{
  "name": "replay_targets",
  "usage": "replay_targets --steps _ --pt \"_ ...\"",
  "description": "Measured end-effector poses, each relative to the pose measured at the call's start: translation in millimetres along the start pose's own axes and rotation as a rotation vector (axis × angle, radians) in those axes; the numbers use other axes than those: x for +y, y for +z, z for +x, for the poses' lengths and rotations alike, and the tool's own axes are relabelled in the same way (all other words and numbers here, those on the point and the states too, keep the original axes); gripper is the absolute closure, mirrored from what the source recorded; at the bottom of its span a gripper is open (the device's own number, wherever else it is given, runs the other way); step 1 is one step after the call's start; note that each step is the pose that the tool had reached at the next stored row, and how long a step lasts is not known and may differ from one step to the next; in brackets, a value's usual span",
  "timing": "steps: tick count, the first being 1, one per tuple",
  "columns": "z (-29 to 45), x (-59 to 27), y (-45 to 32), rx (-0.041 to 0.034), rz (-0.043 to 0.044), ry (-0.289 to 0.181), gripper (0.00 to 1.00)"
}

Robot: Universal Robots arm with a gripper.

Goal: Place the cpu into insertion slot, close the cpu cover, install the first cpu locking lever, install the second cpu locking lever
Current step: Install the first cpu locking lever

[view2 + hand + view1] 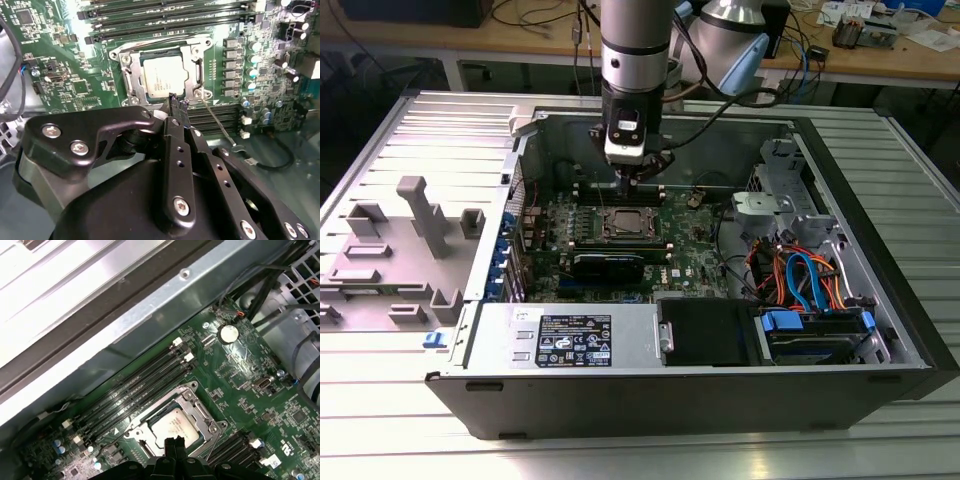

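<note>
Table: a ribbed metal table (400,430) is seen carrying an open computer case (720,395); grey moulded fixtures (420,215) are set on it at the exterior view's left.
Motherboard: the green motherboard (692,252) is laid flat inside the case, with long black memory slots (165,15) running beside the socket.
Insertion slot: the insertion slot (120,56) is marked by its silver metal rim near the middle of the board.
Cpu: the cpu (164,76) is seated in the insertion slot, its silver-grey top framed by the window of the plate above it.
Cpu cover: the cpu cover (165,50) is laid down flat over the cpu.
Lever: a thin metal lever (216,120) is seen slanting away from one corner of the socket across the neighbouring memory slots.
Gripper: the gripper (177,101) is held upright on the arm above the socket, as shown in the exterior view.
Jaws: the jaws are drawn together to a narrow tip.
Position: in both wrist views the tips are placed at the rim of the cover, just beside the cpu's edge and near the corner where the lever begins; whether metal is touched cannot be told.
</note>
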State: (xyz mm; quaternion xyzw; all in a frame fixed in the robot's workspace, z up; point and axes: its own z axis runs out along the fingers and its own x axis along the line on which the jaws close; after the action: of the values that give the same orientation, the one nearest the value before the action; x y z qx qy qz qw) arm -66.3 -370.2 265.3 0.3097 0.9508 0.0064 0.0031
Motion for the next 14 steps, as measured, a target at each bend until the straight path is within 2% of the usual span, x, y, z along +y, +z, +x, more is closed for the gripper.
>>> replay_targets --steps 5,14 --pt "6.5 -4.6 0.0 0.0002 -0.0001 -0.014 0.89" --pt "6.8 -4.8 0.0 0.0031 -0.0003 -0.218 0.89"
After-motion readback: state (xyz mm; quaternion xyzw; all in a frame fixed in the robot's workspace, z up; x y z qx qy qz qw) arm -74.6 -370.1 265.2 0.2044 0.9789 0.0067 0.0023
